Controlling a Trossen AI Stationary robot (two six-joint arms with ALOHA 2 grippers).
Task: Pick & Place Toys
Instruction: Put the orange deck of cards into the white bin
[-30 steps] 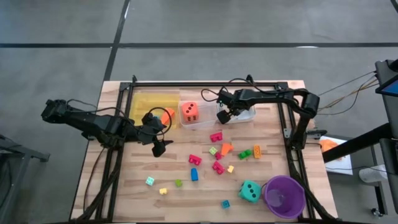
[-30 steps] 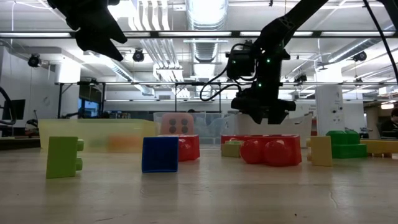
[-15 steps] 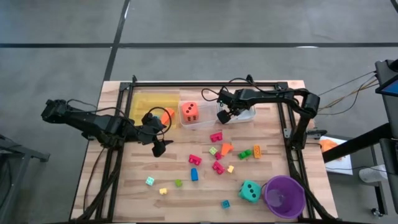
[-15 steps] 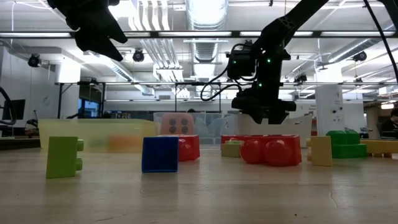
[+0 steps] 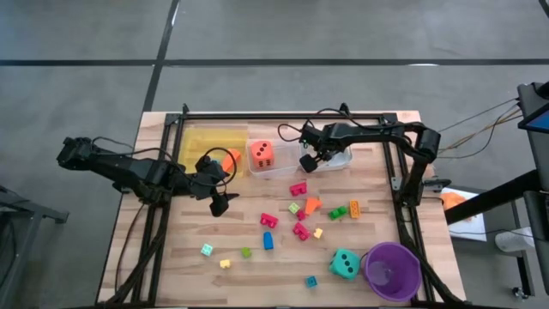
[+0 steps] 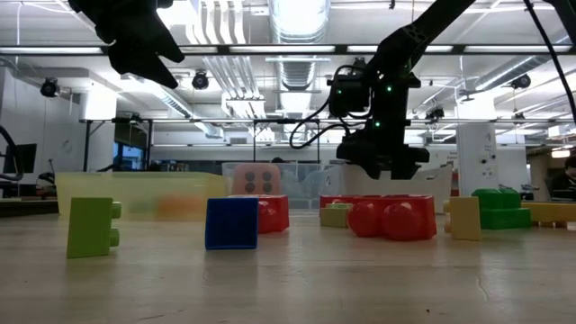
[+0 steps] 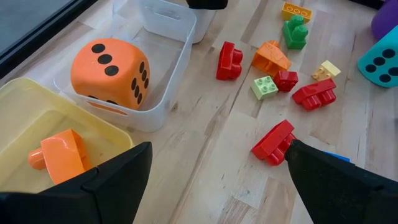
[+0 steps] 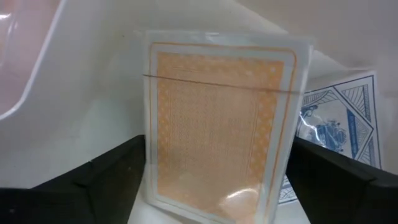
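I see the wooden table (image 5: 171,266) carrying three trays (image 5: 271,169) at twelve o'clock, scattered blocks (image 5: 299,228) centrally, teal die (image 5: 345,263) and purple cup (image 5: 392,270) at five.

A lab hall — ceiling strip lights (image 6: 297,18), exposed ducts, concrete floor (image 5: 274,34).

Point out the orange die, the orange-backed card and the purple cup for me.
orange die (image 7: 111,67), left wrist view, on its three-dot top face.
orange-backed card (image 8: 219,124), right wrist view, middle of its patterned back.
purple cup (image 5: 413,258), high view, on its rim.
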